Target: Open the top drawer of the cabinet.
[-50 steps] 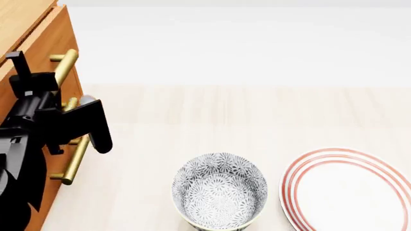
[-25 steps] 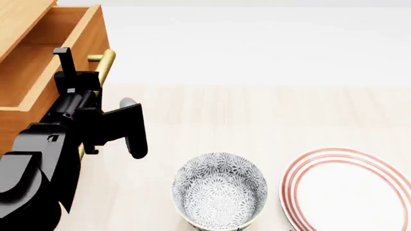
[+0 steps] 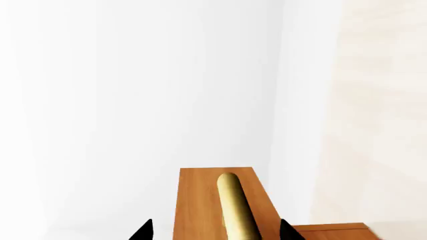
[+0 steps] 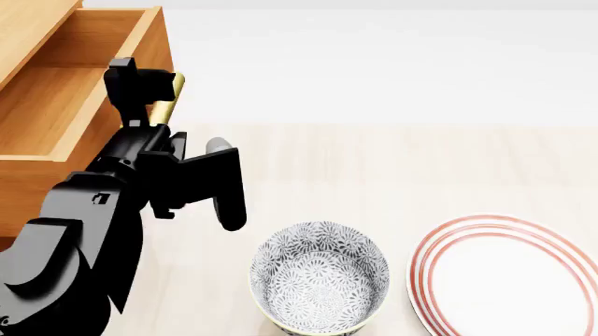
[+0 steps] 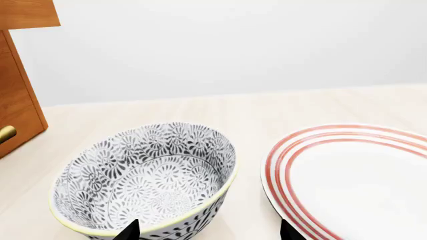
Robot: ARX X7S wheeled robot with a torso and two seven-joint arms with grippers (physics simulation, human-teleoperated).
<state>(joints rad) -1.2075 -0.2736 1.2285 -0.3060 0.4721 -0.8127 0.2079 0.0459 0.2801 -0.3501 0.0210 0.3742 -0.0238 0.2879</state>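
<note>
Pale desk (image 4: 393,161), cabinet (image 4: 28,189) at left: top drawer (image 4: 66,105) stands well out.
My left tool (image 4: 140,91) grips its brass handle (image 3: 235,210); right tool (image 5: 203,232) open, idle; little pulling remains.

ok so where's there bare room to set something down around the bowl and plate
The widest free patch is the pale tabletop behind the bowl and plate, running back to the white wall. The open top drawer also shows a bare floor. It is crowded beside the cabinet, where the left tool sits at the brass handle, and between bowl and plate.
</note>
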